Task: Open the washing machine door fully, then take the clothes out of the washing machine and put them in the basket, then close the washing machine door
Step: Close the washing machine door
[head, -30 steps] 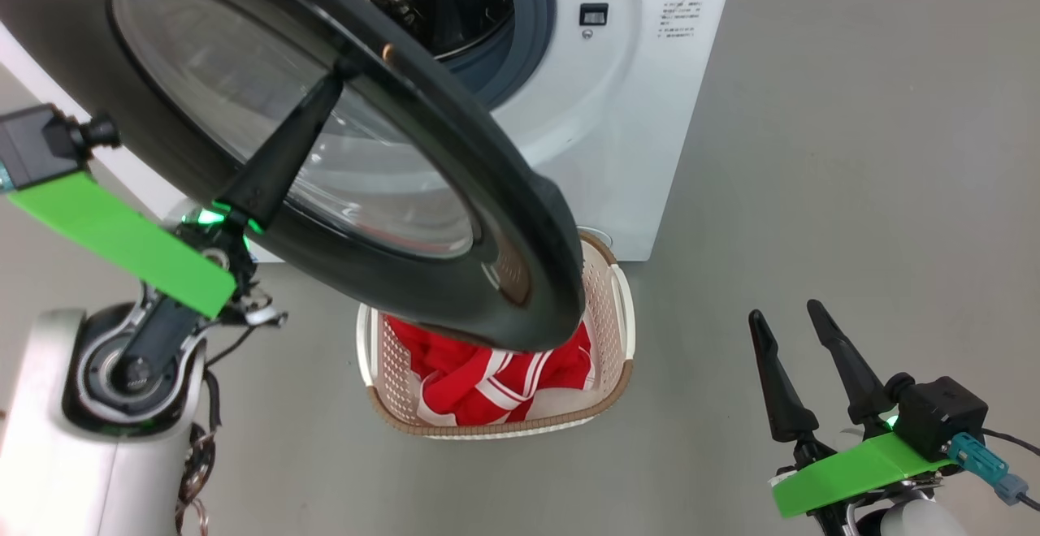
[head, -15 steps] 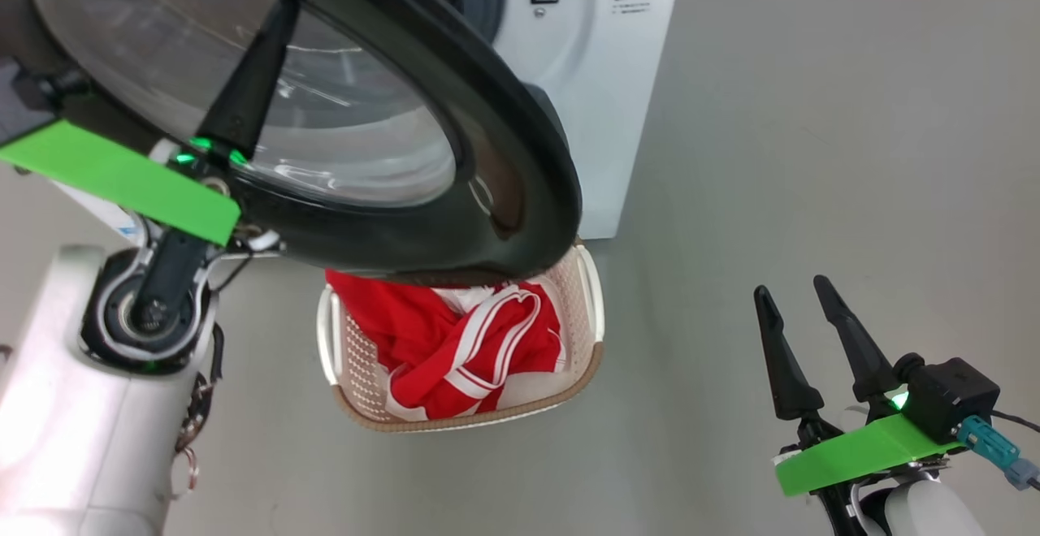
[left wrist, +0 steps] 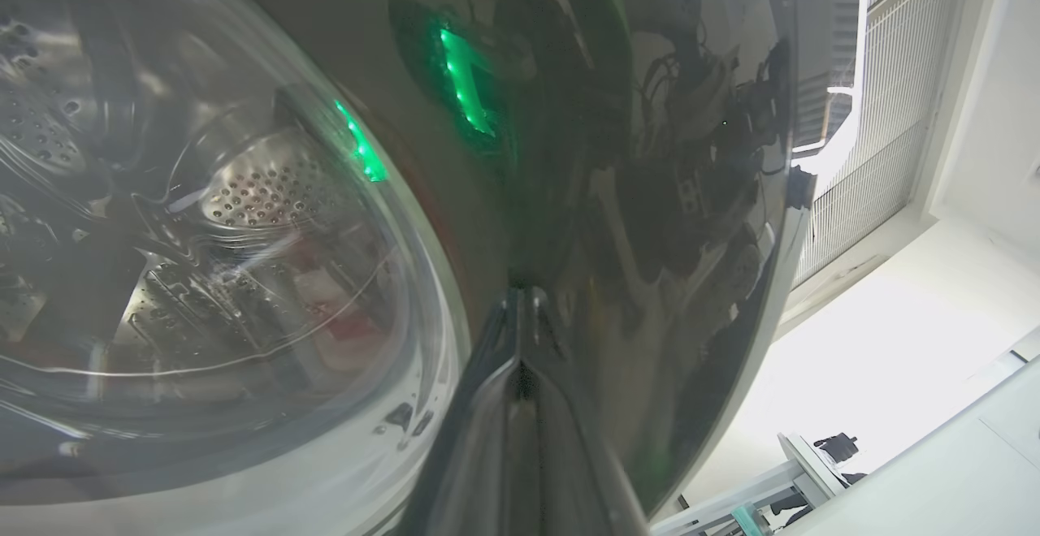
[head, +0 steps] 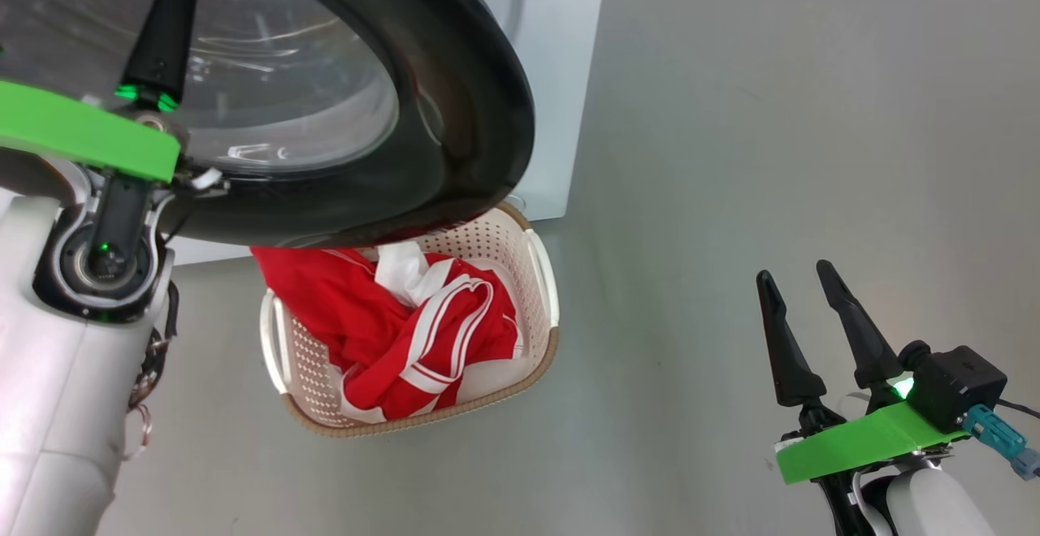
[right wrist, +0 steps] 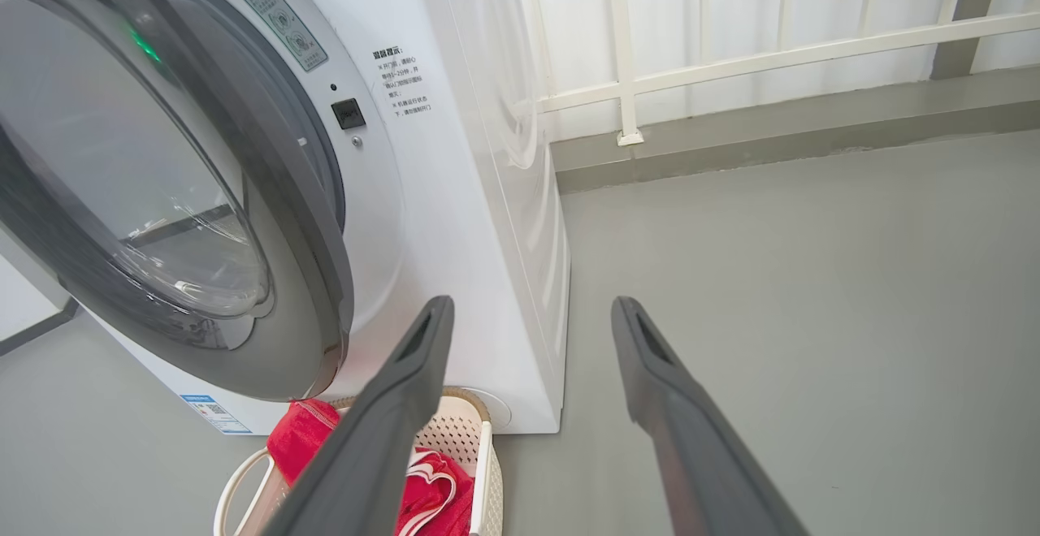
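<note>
Since a second ago the head camera has swung, so the washing machine (head: 561,73) and the basket (head: 543,272) sit further left in its view; apart from that shift, the washing machine door (head: 455,97) has drawn in toward the machine front, and the drum opening that showed past its rim is now covered; from the right wrist the door (right wrist: 284,341) stands ajar, a gap left between it and the white front (right wrist: 455,195)

The left gripper (head: 162,32) has its two dark fingers clenched tight together with nothing between them, laid against the door's outer face; in the left wrist view the fingertips (left wrist: 520,341) meet the glossy black ring (left wrist: 609,154) just beside the bulging glass, through which the perforated drum (left wrist: 268,187) shows

The right gripper (head: 795,284) hangs with fingers spread and empty above the grey floor (head: 772,114), well to the right of the basket; its own camera looks between them (right wrist: 532,317) at the machine's side

The clothes (head: 382,333) lie heaped in the basket, red with white stripes, one fold draped over the rim; the basket stands on the floor just before the machine, its back edge under the door's lower rim
</note>
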You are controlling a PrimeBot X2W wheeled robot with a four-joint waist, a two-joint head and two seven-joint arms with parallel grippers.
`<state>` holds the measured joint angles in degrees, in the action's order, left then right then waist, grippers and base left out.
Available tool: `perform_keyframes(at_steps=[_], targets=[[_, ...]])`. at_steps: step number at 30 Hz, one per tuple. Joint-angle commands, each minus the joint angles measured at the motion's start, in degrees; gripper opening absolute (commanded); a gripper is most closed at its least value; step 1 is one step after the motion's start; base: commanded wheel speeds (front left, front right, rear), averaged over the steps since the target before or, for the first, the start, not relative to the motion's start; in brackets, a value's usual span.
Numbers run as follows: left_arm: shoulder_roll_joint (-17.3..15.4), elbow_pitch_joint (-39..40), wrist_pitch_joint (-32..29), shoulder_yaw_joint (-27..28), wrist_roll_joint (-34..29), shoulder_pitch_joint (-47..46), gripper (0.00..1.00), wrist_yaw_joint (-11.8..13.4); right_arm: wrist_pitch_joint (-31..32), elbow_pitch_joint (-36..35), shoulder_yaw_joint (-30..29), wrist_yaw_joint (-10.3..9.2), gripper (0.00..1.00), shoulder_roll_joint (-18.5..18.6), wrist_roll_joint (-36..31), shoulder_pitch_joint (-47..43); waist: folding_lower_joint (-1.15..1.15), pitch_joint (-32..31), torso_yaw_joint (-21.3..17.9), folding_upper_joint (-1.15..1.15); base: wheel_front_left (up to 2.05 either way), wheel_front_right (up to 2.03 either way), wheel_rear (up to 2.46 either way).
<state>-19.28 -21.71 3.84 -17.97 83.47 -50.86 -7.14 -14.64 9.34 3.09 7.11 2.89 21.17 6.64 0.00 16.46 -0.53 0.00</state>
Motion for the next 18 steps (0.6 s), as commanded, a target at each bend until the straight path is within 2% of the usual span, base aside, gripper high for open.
perform_keyframes(at_steps=[1,10,18], targets=[[-2.8,0.9,0.6,1.5,0.1,-2.7,0.00,-0.4,-0.4,-1.5,1.5,0.37,1.00,0.0,0.3,1.4,0.00,0.2,-0.7,0.00,0.00,0.00,0.00],[-4.8,-3.3,4.6,-2.2,1.3,-4.7,0.00,-0.4,-0.4,-1.5,1.8,0.37,1.00,0.0,0.5,1.4,0.00,-0.3,-1.8,0.00,0.00,0.00,0.00],[-5.8,-1.9,6.1,-4.9,3.5,0.4,0.00,-0.4,-0.4,-1.1,1.1,0.37,1.00,0.0,0.2,-0.2,0.00,-2.8,-0.9,0.00,0.00,0.00,0.00]])
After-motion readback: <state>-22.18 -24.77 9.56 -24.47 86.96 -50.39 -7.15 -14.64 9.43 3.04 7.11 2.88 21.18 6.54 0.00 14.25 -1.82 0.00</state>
